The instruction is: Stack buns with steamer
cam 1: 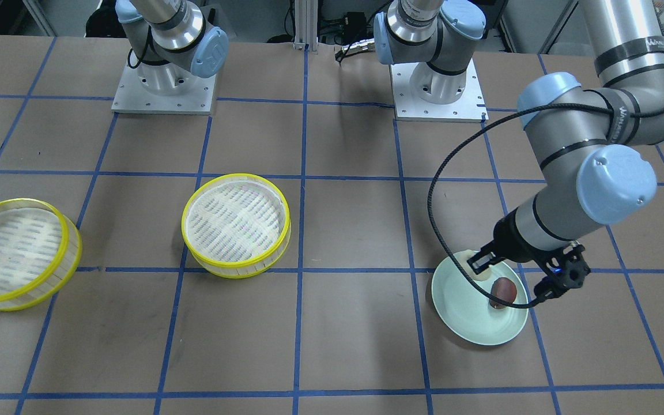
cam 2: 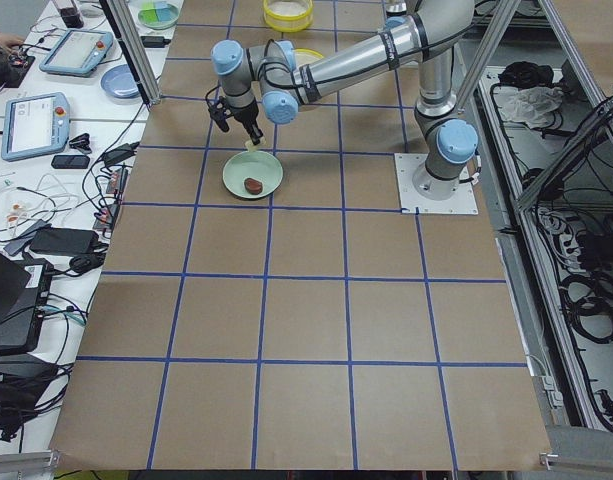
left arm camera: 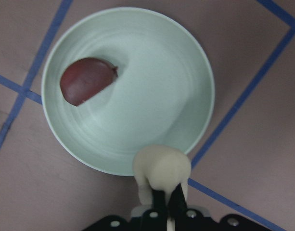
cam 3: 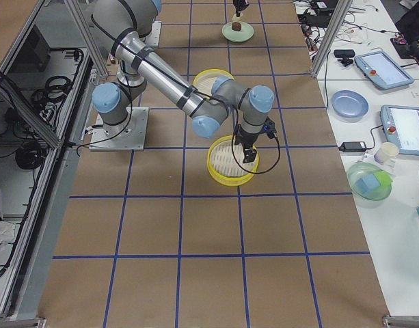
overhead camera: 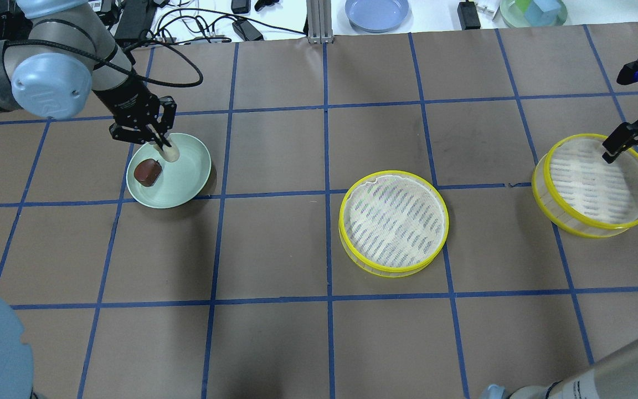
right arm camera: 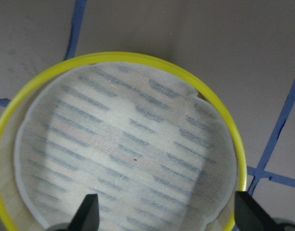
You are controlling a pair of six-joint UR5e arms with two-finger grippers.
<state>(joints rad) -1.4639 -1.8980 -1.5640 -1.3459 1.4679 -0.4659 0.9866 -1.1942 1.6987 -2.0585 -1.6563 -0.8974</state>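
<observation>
My left gripper (overhead camera: 161, 145) is shut on the pale cream bun (overhead camera: 170, 154), which it holds at the far rim of the pale green plate (overhead camera: 186, 183). In the left wrist view the cream bun (left arm camera: 161, 166) sits between the fingertips just over the plate's edge (left arm camera: 152, 96). The dark reddish-brown bun (overhead camera: 147, 172) lies in the plate, also seen in the left wrist view (left arm camera: 84, 79). My right gripper (overhead camera: 623, 141) is open and empty above the right yellow-rimmed steamer tray (overhead camera: 538, 183). In the right wrist view its fingers stand wide apart over the tray's cloth liner (right arm camera: 128, 144).
A second yellow-rimmed steamer tray (overhead camera: 342, 221) with a white liner stands empty at the table's middle. A blue plate (overhead camera: 377, 12) and a green bowl with cubes (overhead camera: 535, 11) lie beyond the far edge. Both arm bases (cam 1: 162, 86) stand at the robot's side.
</observation>
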